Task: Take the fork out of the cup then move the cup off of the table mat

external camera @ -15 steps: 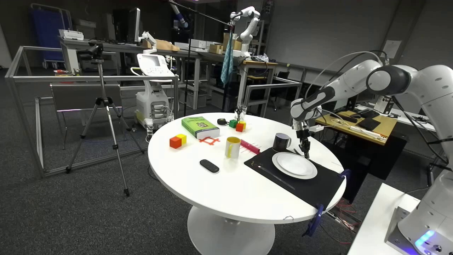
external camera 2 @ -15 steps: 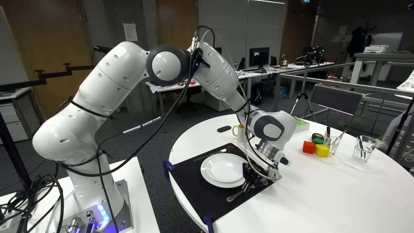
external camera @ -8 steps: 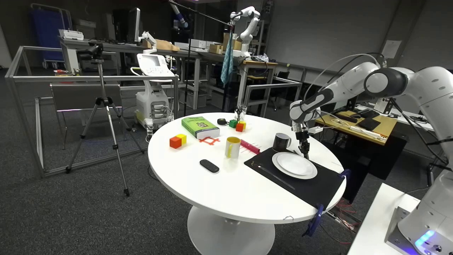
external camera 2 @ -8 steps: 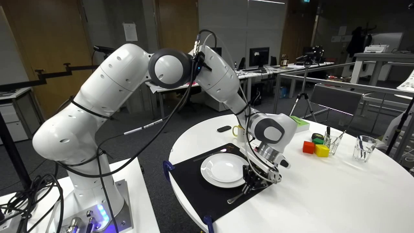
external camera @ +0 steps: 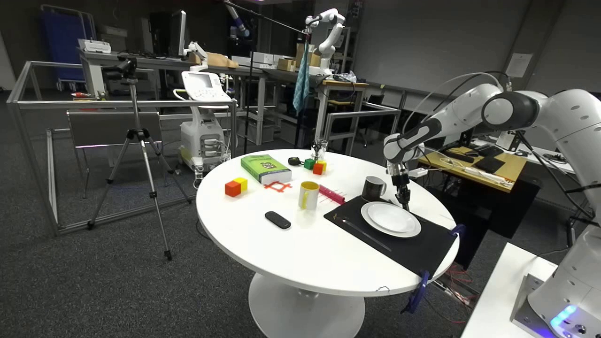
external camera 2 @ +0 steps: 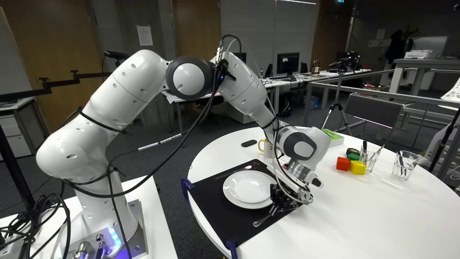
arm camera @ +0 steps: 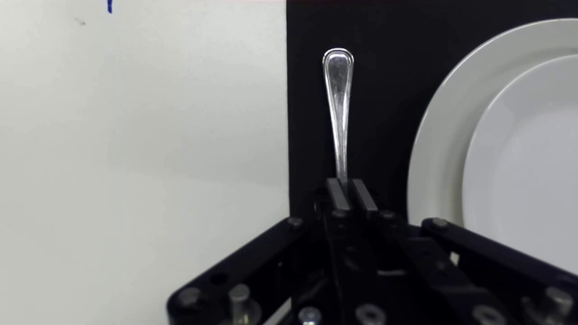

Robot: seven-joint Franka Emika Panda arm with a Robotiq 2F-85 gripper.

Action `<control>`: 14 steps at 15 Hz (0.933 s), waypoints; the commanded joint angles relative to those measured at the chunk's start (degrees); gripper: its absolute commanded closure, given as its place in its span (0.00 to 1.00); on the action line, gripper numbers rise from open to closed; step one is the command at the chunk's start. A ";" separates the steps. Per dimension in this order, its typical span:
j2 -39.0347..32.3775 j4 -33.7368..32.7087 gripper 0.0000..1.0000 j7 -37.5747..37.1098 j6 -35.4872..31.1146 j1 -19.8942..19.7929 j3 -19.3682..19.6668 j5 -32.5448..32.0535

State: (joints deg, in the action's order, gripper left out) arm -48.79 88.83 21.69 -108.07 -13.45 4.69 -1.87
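In the wrist view, the silver fork (arm camera: 338, 85), only its handle in sight, runs down from upper centre into the gripper (arm camera: 347, 187), whose fingers (arm camera: 337, 192) hold it in a narrow grip, over the black table mat (arm camera: 379, 90) and left of two stacked white plates (arm camera: 440, 135). In an exterior view, right of centre, the black mug (external camera: 372, 189) stands at the mat's far corner, whether wholly on it one cannot tell, with the gripper just to its right. Farther left on the round white table (external camera: 281, 249) sit a yellow-handled white mug (external camera: 313, 199) and a green book (external camera: 266, 168).
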 commanded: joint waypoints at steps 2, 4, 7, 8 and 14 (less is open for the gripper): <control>-0.72 -2.13 0.54 -0.40 1.72 -0.52 -0.53 -0.69; -0.62 -2.15 0.38 -0.46 1.67 -0.50 -0.44 -0.78; 0.47 -1.82 0.16 -0.63 2.11 -0.59 0.00 -1.17; 0.94 -1.70 0.07 -0.54 2.33 -0.58 0.19 -1.40; 5.97 0.07 0.00 -0.81 1.98 -0.09 0.70 -2.80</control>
State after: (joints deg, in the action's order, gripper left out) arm -46.94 87.42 21.63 -107.92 -13.60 5.47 -3.31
